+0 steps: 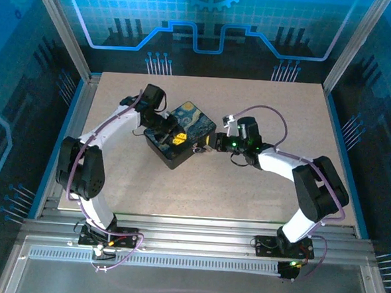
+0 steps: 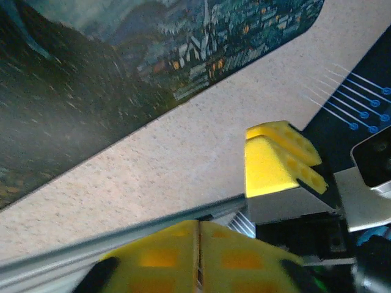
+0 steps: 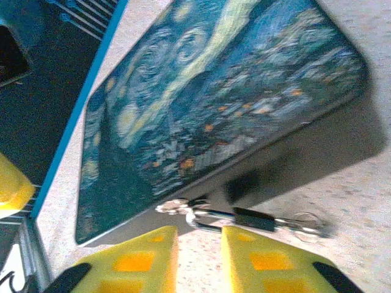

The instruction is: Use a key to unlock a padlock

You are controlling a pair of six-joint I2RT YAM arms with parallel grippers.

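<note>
At the side of the tin (image 3: 232,91), the right wrist view catches the padlock (image 3: 247,218) and key (image 3: 302,224), blurred and lying together, just ahead of the right gripper (image 3: 199,235) — parted, empty. The left wrist view shows the left gripper (image 2: 198,229) — pads slightly parted.

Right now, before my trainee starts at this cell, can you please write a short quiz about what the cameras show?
1. True or false: the right gripper is closed on the swirl-painted tin.
2. Where is the padlock?
A) on top of the tin's lid
B) at the tin's side wall, just ahead of the right gripper's fingertips
C) at the table's far edge
3. Fill in: the right gripper's finger pads are ____ in colour.
Key: 1 false, its jaws stand apart with nothing between them; 2 B; 3 yellow.
</note>
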